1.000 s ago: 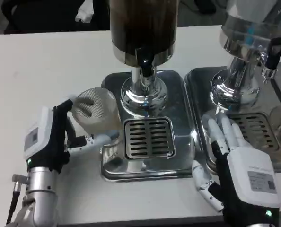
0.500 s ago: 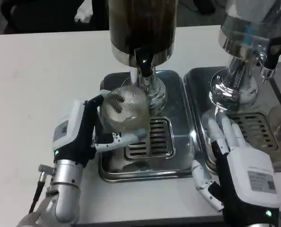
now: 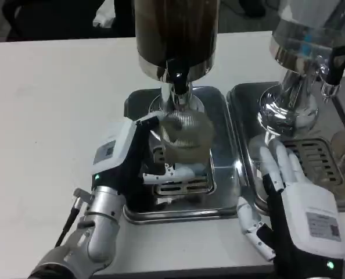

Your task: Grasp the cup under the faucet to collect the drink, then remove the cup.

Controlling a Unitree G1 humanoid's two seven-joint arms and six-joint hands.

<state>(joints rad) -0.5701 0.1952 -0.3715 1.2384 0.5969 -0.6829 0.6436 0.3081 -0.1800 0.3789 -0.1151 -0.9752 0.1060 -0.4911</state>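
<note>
Clear cup [image 3: 186,135] (contents unclear) held under faucet [image 3: 176,78] by left robot hand [image 3: 132,160]

Clear ribbed cup [image 3: 186,135], dark drink dispenser [image 3: 175,35]

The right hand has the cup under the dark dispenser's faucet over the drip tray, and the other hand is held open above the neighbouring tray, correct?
Not quite: the head view shows the left hand holding the cup under the dark dispenser's faucet, over the drip tray. The right hand is the one held open above the neighbouring tray.
</note>
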